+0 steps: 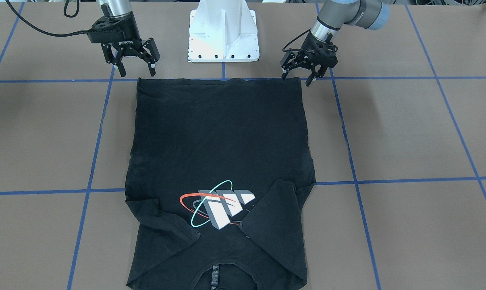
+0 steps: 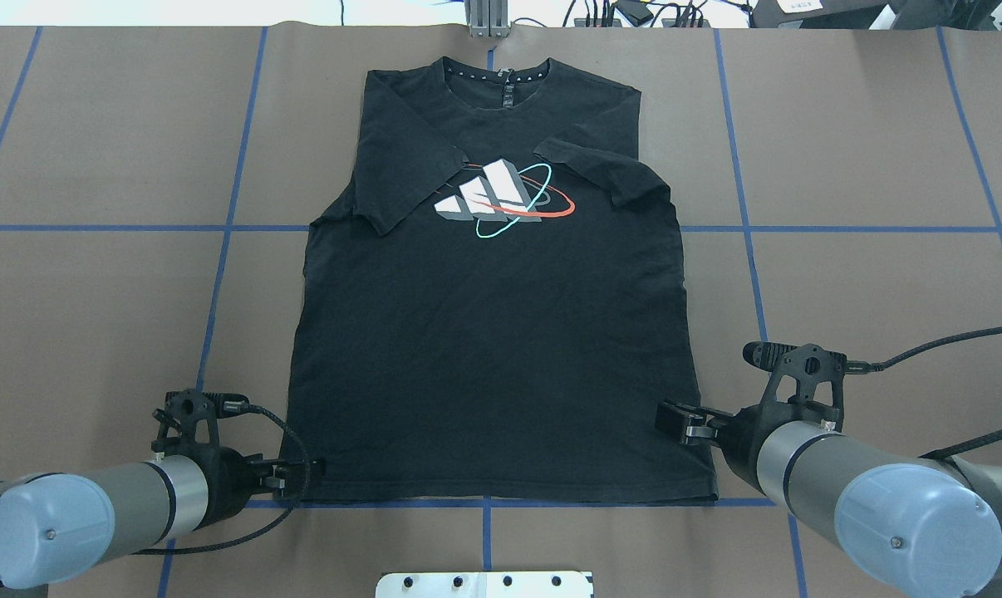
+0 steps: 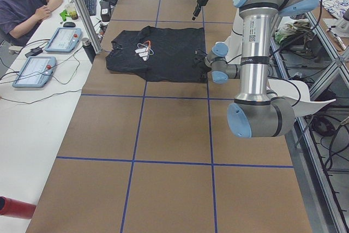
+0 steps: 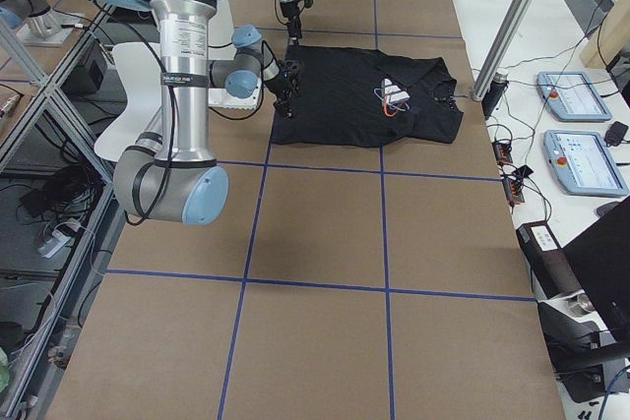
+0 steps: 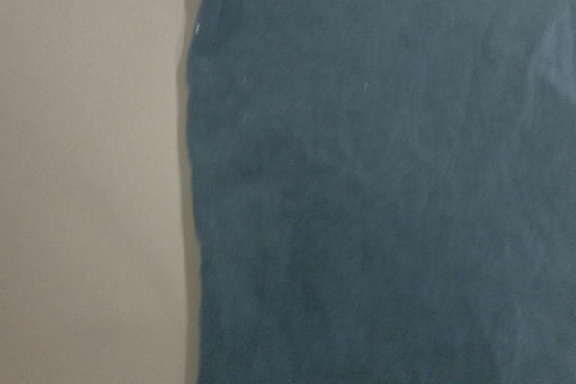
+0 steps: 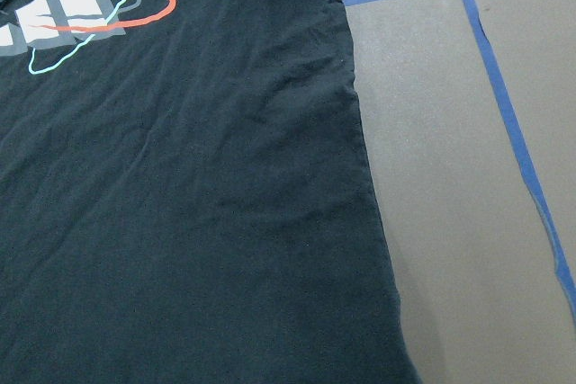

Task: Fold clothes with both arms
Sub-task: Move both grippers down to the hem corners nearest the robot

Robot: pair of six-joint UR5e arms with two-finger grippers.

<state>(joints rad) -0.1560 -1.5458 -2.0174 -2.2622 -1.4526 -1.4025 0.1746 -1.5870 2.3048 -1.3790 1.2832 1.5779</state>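
The black T-shirt (image 1: 223, 133) lies flat on the brown table, logo (image 2: 501, 199) up, both sleeves folded in over the chest, hem towards the robot. My left gripper (image 1: 296, 79) is open and low at the hem corner on my left side, also seen in the overhead view (image 2: 300, 480). The right gripper (image 1: 137, 72) is open and hovers well above the other hem corner (image 2: 680, 423). Neither holds cloth. The left wrist view shows the shirt's side edge (image 5: 378, 186) very close. In the right wrist view the shirt's other side (image 6: 180, 204) and part of the logo appear.
The white pedestal base (image 1: 223, 36) stands just behind the hem. Blue tape lines (image 2: 218, 274) grid the table. A person (image 3: 24, 4) sits at a side desk with tablets (image 3: 35, 69). An aluminium post (image 3: 82, 9) rises beside the shirt's collar end.
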